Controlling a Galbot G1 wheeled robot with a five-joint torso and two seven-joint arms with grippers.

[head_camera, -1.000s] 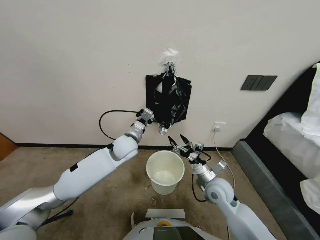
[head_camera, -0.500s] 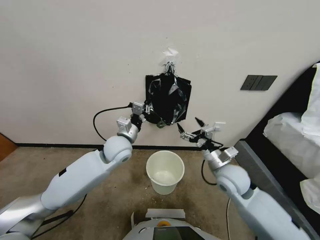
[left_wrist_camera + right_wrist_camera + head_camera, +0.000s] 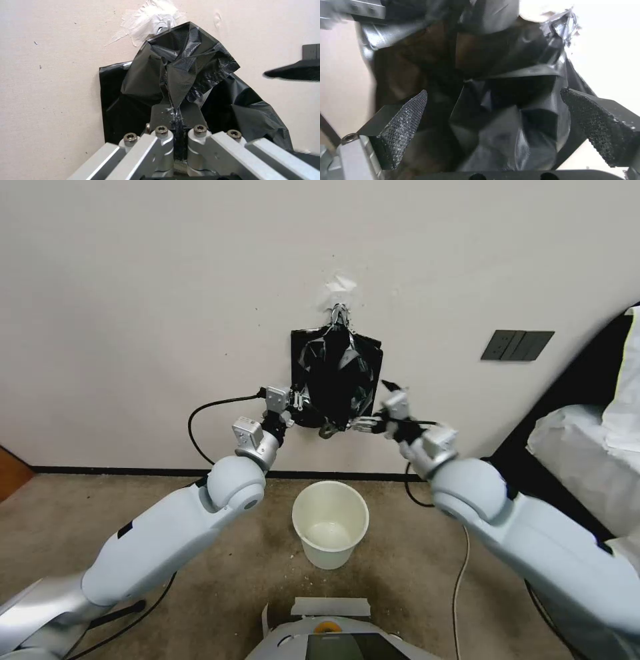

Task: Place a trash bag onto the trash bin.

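Our left tool [image 3: 175, 125] is clenched on a fold at the lower edge of the trash bag [image 3: 186, 65], its two fingers pressed together with the black film pinched between them; we judge this grip serves to draw one loose bag out from the wall so that it can be parted from the rest. Our right tool [image 3: 493, 125] is released, its textured pads [image 3: 408, 117] spread wide on either side of the crinkled plastic and not closed on it, placed, in our reading, to take a second hold on the opposite edge. The bag hangs against the wall [image 3: 167, 280] from a metal clip [image 3: 340, 313] fixed under tape, in front of a flat bundle of black bags [image 3: 300, 347]. Both tools meet at the bag's lower edge. The trash bin [image 3: 331, 523] stands upright and unlined on the floor [image 3: 167, 493] directly below, well apart from the bag.
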